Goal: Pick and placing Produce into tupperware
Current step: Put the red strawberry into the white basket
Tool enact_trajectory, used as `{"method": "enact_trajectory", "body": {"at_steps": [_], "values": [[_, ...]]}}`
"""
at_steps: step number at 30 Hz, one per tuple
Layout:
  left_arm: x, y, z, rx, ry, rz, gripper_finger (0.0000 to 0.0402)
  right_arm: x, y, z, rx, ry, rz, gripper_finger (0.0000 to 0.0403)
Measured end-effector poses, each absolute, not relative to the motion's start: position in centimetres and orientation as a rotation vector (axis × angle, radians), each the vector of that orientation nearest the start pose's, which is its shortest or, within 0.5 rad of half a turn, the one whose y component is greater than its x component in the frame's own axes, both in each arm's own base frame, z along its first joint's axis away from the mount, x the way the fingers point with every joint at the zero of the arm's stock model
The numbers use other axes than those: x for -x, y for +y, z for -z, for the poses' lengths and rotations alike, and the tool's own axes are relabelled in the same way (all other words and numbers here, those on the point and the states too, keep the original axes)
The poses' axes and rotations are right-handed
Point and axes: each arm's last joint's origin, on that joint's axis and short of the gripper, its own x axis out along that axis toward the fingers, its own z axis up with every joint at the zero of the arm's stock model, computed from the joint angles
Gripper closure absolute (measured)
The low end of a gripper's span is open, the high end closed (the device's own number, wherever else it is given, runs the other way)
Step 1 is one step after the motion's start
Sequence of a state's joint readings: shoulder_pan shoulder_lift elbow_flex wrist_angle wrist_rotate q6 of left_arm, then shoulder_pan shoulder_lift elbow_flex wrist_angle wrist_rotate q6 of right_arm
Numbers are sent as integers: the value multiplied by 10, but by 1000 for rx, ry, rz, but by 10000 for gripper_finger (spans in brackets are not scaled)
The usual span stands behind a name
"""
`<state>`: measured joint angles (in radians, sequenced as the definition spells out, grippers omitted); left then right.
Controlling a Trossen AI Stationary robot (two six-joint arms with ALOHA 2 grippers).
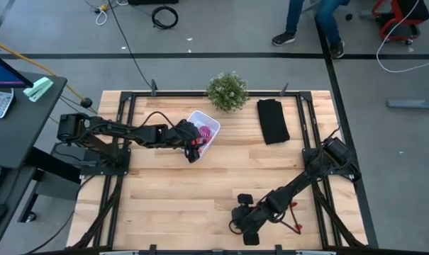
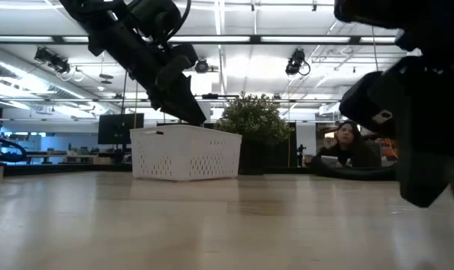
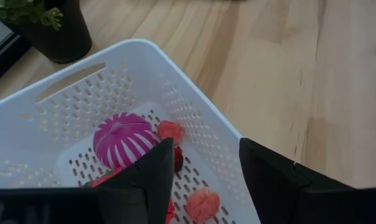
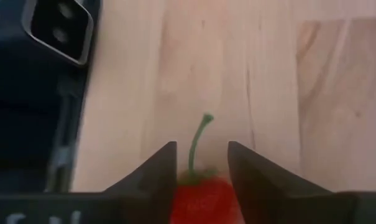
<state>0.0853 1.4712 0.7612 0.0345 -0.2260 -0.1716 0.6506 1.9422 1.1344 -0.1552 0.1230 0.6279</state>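
Left wrist view: perforated white tupperware [image 3: 194,118]

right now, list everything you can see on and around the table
tupperware: one, white, perforated, far-left part of the table
produce in the tupperware: a pink-and-white striped piece, several small red and pinkish pieces
red pepper: one, green stem, between the right gripper's fingers
potted plant: one, green, far edge
folded cloth: one, black, right of the plant
person: seated beyond the table
left gripper: open, over the tupperware's rim
right gripper: near edge, around the pepper
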Motion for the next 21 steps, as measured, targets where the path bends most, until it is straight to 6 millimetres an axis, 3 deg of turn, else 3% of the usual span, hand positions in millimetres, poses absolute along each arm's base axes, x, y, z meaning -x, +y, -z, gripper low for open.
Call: {"method": "enact_trajectory", "body": {"at_steps": [10,21], "values": [[-300,30,-207,162,587,-361,229,-311,220,-133,-304,1038,-94,392],[-315,28,-239,165,498,-339,228,-314,216,-148,-207,1019,-165,354]]}}
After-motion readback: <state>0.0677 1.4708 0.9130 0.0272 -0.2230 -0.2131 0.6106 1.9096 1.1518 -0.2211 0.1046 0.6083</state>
